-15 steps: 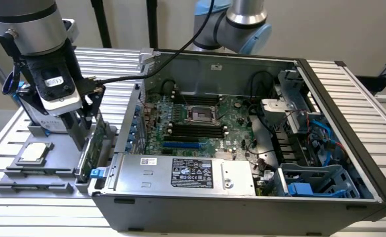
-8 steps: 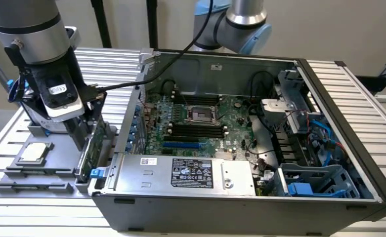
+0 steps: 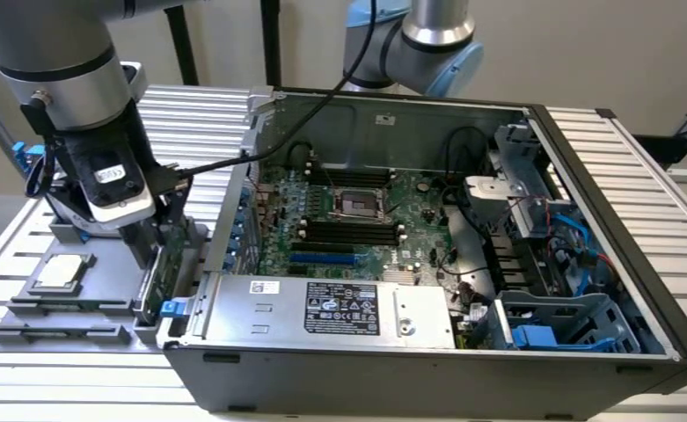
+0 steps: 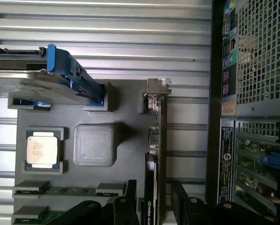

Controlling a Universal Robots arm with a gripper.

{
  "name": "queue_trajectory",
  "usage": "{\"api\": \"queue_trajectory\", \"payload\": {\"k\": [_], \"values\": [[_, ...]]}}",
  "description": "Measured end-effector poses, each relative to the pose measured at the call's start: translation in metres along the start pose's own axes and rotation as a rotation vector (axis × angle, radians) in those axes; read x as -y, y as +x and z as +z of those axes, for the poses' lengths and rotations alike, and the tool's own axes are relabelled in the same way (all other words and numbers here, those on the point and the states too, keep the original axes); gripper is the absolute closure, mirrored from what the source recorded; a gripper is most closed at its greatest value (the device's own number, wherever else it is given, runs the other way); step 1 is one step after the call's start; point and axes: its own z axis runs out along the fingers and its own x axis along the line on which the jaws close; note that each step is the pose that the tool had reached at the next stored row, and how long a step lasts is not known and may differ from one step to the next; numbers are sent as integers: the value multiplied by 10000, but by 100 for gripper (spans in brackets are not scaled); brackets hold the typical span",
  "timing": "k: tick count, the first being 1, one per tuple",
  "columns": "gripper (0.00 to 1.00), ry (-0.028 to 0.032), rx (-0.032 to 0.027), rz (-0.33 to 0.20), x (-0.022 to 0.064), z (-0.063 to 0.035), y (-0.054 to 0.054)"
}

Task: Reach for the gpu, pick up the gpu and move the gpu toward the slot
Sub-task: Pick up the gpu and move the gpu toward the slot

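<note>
The gpu (image 3: 167, 264) (image 4: 156, 140) stands on its edge in a slot along the grey holder's (image 3: 26, 308) (image 4: 126, 108) edge beside the computer case (image 3: 437, 352). The gripper (image 3: 156, 237) (image 4: 155, 187) is lowered over it, fingers (image 4: 130, 199) spread and straddling the card, not yet pinching it

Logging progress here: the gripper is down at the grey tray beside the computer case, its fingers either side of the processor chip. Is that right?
Not the chip. In the wrist view the gripper straddles the green card, which stands on edge in the grey tray; the processor chip lies apart in its own recess.
</note>
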Motion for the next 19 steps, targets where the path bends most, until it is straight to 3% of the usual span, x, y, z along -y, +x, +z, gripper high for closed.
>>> {"api": "queue_trajectory", "payload": {"k": [19], "values": [[58, 1, -1, 0, 9, 345, 1]]}}
